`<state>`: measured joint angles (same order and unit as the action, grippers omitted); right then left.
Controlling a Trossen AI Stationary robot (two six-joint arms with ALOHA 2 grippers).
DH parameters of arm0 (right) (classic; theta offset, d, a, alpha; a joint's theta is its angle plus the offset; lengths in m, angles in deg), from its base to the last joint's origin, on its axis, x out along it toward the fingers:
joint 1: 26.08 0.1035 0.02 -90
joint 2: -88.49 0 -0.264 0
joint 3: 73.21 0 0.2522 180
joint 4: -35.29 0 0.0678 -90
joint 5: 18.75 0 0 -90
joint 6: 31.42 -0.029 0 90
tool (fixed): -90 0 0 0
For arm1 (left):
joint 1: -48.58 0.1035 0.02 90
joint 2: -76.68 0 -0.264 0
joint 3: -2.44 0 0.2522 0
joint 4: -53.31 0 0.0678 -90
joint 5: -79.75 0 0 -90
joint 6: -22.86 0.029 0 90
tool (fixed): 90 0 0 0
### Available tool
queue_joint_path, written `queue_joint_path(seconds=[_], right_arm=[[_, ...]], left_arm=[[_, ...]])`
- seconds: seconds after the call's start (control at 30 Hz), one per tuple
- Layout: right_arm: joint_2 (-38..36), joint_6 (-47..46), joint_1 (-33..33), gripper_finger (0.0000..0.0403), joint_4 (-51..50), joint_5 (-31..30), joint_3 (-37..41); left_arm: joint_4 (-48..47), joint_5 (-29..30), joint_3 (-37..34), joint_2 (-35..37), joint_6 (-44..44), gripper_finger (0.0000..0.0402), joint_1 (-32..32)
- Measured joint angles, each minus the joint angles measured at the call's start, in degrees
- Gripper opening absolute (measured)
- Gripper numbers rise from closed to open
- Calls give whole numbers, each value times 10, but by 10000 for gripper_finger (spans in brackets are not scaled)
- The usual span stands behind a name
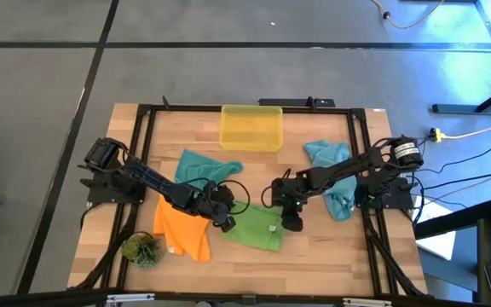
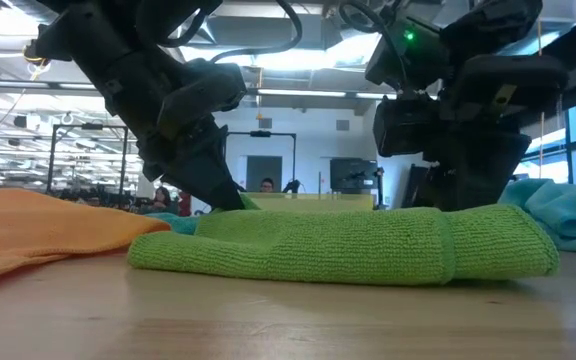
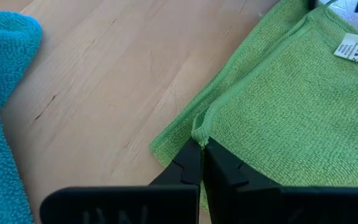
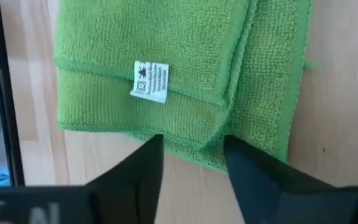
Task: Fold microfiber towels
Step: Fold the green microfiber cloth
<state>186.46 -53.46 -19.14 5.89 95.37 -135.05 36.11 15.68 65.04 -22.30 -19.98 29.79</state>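
Note:
The green towel (image 1: 258, 228) lies folded on the table's near middle, its white label (image 4: 150, 81) on top. My left gripper (image 1: 226, 220) is at its left end, shut on a corner. My right gripper (image 1: 290, 220) is open at the towel's right end, and its fingers stand over the folded edge (image 4: 194, 140). I cannot tell whether they touch it. The orange towel (image 1: 184, 232) lies crumpled to the left of the green one. One teal towel (image 1: 203, 166) lies behind my left arm and the other (image 1: 331, 170) lies under my right arm. My left gripper pinches a corner of the green towel's upper layer (image 3: 199, 132) between its two fingertips (image 3: 191, 163). The fingers slant down at it from the table's left side. The corner is barely raised, and the rest of the towel (image 2: 348, 245) lies flat on the table.
A yellow bin (image 1: 251, 126) stands at the table's far middle. A small green plant tuft (image 1: 143, 250) sits at the near left corner. Bare wood shows along the near edge and to the right of the green towel. People and desks show far behind in the low view.

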Motion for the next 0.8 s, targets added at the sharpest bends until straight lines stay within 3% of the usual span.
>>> queue_joint_path(seconds=[0.1,0.2,0.33,0.6,0.8], right_arm=[[0,-7,0,189,10,-9,0],[1,-15,5,184,10,-59,0],[7,-14,6,141,11,-64,0],[8,11,5,15,7,-45,0],[4,11,5,8,6,-30,0]], left_arm=[[0,0,0,0,0,0,0],[0,0,0,0,0,0,0],[0,0,0,0,0,0,0],[0,-1,0,0,0,0,0],[0,-1,0,0,0,0,0]])
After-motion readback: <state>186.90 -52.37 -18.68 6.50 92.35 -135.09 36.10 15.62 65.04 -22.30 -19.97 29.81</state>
